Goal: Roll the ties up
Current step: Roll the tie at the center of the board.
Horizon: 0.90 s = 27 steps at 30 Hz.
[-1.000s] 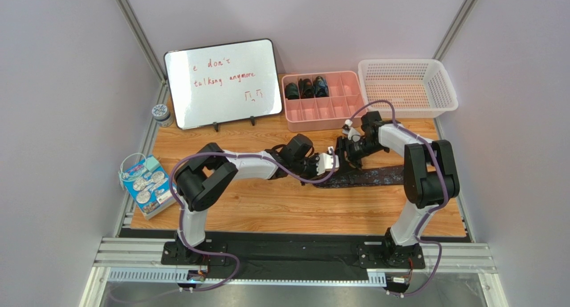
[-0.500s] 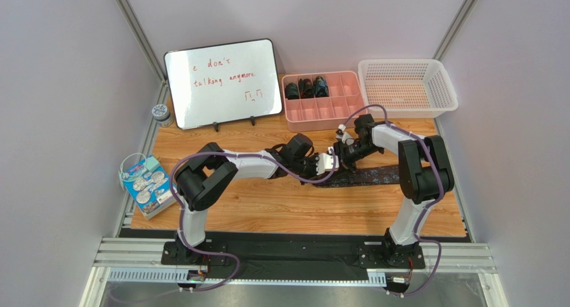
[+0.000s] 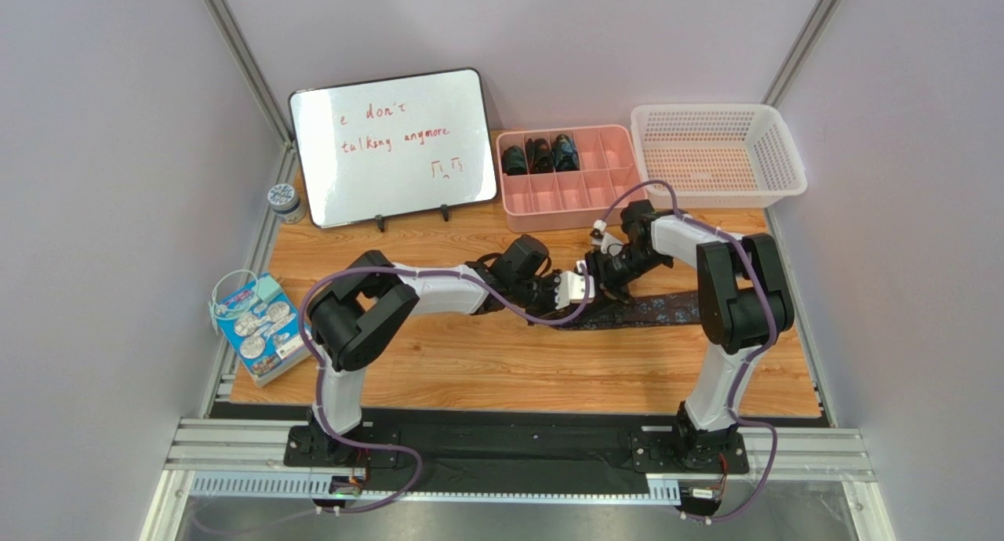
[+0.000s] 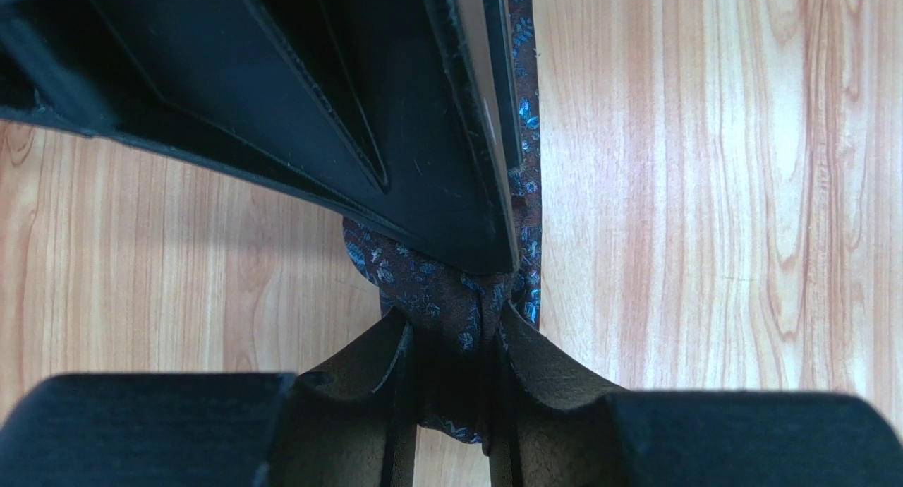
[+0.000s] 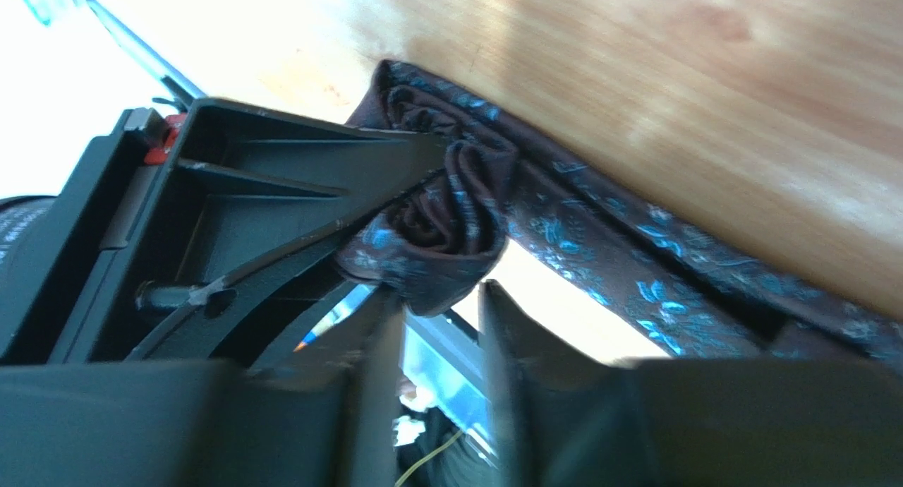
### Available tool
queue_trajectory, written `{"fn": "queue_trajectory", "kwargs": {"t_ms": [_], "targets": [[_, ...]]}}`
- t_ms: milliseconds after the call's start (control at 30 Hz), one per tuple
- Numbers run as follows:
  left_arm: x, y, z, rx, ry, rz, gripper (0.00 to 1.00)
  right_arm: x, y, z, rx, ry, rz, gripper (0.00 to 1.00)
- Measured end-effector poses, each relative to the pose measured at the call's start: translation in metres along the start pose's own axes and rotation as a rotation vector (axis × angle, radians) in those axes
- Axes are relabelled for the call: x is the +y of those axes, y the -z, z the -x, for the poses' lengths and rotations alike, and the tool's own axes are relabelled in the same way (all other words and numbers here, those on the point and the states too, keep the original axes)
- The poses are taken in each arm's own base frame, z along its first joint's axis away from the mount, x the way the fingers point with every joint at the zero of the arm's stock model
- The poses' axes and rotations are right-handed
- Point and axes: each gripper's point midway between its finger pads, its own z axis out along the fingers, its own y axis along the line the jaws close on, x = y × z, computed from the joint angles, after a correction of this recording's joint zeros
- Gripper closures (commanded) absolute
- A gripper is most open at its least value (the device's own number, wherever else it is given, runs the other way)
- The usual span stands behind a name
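Wooden desk [image 3: 471,365], the tie [image 3: 660,312] running right across mid-frame from its coiled end [image 5: 440,217], left jaws pinching that coil, right jaws narrow beside it, grip unclear.

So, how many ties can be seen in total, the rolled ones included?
4. Three coils stand in the back row of the pink tray: left coil, middle coil, right coil. The fourth tie lies on the table, one end partly rolled. Others may be hidden.

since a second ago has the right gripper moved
Yes: the right gripper has slid slightly left in the top view, its wrist now below the right corner of the pink tray, not past it.
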Motion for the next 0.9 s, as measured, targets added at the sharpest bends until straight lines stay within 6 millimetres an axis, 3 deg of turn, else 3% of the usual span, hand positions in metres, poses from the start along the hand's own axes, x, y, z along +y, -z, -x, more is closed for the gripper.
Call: {"fn": "queue_trajectory", "kwargs": {"t_ms": [300,900], "targets": [[0.003,0.002,-0.002,0.002,0.007,0.003,0.84,-0.004,0.000,0.006,-0.017,-0.026,-0.005,0.53],[0.003,0.002,-0.002,0.000,0.009,0.002,0.84,0.012,0.000,0.016,-0.039,-0.022,0.096,0.48]]}}
